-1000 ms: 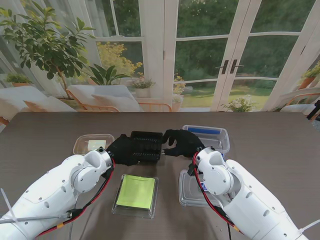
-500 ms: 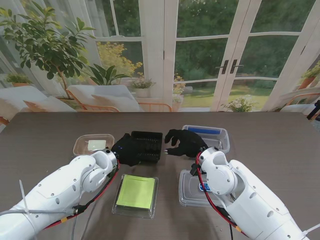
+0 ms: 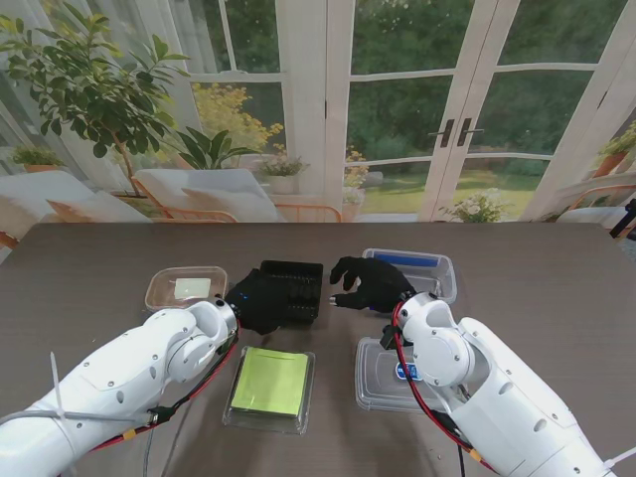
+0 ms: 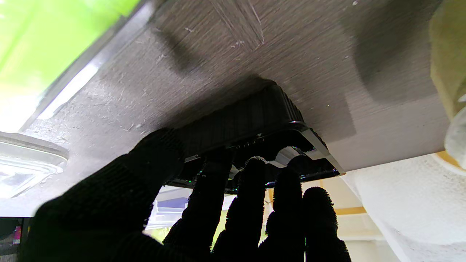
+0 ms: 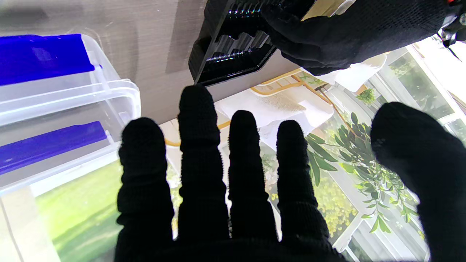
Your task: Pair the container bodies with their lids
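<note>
- left hand (image 3: 254, 299) gripping black ribbed container (image 3: 294, 288), thumb outside, fingers (image 4: 251, 189) inside rim
- right hand (image 3: 370, 285) hovering spread, holding nothing; beside blue-clipped clear box (image 3: 434, 272)

Both arms wear smooth white rounded shells with bulbous joints. Red and black cables loop along each forearm by the wrist; a white zip tie sticks out at the left arm's 9 o'clock side. The left hand (image 3: 260, 298) and right hand (image 3: 366, 283) are covered in black knitted gloves.
</note>
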Robot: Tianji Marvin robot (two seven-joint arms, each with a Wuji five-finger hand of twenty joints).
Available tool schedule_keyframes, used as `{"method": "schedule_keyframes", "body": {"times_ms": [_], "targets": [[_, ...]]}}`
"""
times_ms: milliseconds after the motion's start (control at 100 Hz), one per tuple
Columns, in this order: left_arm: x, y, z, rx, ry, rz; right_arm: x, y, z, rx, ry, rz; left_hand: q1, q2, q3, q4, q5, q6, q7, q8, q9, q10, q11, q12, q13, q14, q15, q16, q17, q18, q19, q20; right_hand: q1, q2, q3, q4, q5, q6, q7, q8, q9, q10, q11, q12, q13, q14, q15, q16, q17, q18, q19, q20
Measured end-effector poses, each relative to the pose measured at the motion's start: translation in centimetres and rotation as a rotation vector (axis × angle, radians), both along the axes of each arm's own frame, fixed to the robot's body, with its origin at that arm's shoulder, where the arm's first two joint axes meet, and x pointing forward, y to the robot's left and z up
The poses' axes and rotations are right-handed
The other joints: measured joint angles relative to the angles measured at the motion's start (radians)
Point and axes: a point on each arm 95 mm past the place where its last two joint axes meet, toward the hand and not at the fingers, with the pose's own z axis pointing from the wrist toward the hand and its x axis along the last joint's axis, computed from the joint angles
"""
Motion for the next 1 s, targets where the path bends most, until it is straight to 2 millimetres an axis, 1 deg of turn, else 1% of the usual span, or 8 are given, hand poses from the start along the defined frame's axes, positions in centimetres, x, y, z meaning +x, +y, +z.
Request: {"method": "schedule_keyframes", "body": {"times_ms": [210,240,250,570,620,650,810,1000], "targets": [[0.19,-0.22,-0.24,-0.006,-0.033,-0.016,-0.02,-0.17,-0.03,0.003,0.006,-0.003,0.002,0.000,0.025,0.000,0.049,-0.016,0.111,0.038,0.042,-0.004,0.027,0.014,0.028,-0.001,0.026,0.002,0.027,0.000,0.047,0.000,0.000,0.001,0.000,0.000,0.000,0.001,-0.012,0.000,0.000,0.000,0.000,0.000,0.000,0.000,0.000,0.000,0.000,0.000,0.000,0.000],[0.22,-0.26,-0.29,-0.004,-0.033,-0.018,-0.01,-0.22,-0.03,0.005,0.007,-0.004,0.002,-0.011,0.026,-0.015,0.049,-0.016,0.122,0.042,0.044,-0.005,0.033,0.015,0.048,-0.001,0.026,0.002,0.030,0.000,0.050,-0.001,0.000,0.001,0.000,0.000,0.000,0.002,-0.013,0.000,0.000,0.000,0.000,0.000,0.000,0.000,0.000,0.000,0.000,0.000,0.000,0.000],[0.22,-0.27,-0.30,-0.004,-0.033,-0.018,-0.01,-0.23,-0.03,0.005,0.007,-0.005,0.002,-0.014,0.026,-0.031,0.049,-0.018,0.124,0.043,0.051,-0.006,0.033,0.016,0.051,-0.001,0.030,0.002,0.030,0.000,0.059,-0.002,0.000,0.001,0.000,0.000,0.000,0.002,-0.013,0.000,0.000,0.000,0.000,0.000,0.000,0.000,0.000,0.000,0.000,0.000,0.000,0.000],[0.32,-0.75,-0.47,0.016,-0.024,-0.033,0.02,-0.55,0.00,0.011,0.019,-0.007,0.002,-0.020,0.034,-0.032,0.076,-0.035,0.133,0.034,0.087,-0.016,0.043,0.027,0.077,-0.001,0.057,0.012,0.051,0.000,0.086,-0.011,0.000,0.026,-0.001,0.000,0.000,0.005,-0.024,0.000,0.000,0.000,0.000,0.000,0.000,0.004,0.000,0.000,0.000,0.000,0.000,0.000],[0.32,-0.78,-0.51,0.016,-0.023,-0.034,0.02,-0.58,-0.01,0.013,0.021,-0.007,0.034,-0.032,0.035,-0.072,0.088,-0.039,0.145,0.034,0.097,-0.019,0.057,0.037,0.078,-0.001,0.065,0.016,0.055,0.000,0.098,-0.012,0.000,0.026,-0.001,0.000,0.000,0.006,-0.025,0.000,0.000,0.000,0.000,0.000,0.000,0.004,0.000,0.000,0.000,0.000,0.000,0.000],[0.32,-0.79,-0.52,0.016,-0.022,-0.033,0.02,-0.60,-0.02,0.015,0.024,-0.007,0.056,-0.047,0.022,-0.075,0.098,-0.049,0.160,0.034,0.098,-0.021,0.058,0.040,0.080,-0.001,0.075,0.021,0.058,0.001,0.109,-0.012,0.000,0.027,-0.001,0.000,0.000,0.009,-0.025,0.000,0.000,0.000,0.000,0.000,0.000,0.004,0.000,0.000,0.000,0.000,0.000,0.000],[0.36,-0.84,-0.72,0.005,-0.029,-0.034,0.00,-0.66,-0.08,0.022,0.031,-0.009,0.167,-0.063,-0.051,-0.077,0.124,-0.097,0.350,0.006,0.157,-0.033,0.096,0.081,0.132,-0.001,0.125,0.046,0.093,0.005,0.164,-0.012,0.000,0.028,-0.001,0.000,0.000,0.011,-0.026,0.000,0.000,0.000,0.000,0.000,0.000,0.004,0.000,0.000,0.000,0.000,0.000,0.000],[0.53,-0.95,-0.96,-0.014,-0.038,-0.040,0.00,-0.77,-0.10,0.031,0.036,-0.012,0.166,-0.063,-0.051,-0.076,0.134,-0.103,0.421,-0.004,0.172,-0.039,0.112,0.142,0.154,-0.001,0.144,0.059,0.108,0.007,0.185,-0.012,0.000,0.028,-0.001,0.000,0.000,0.011,-0.028,-0.001,0.000,0.000,0.000,0.000,0.000,0.005,0.000,0.000,0.000,0.000,0.000,0.000]]}}
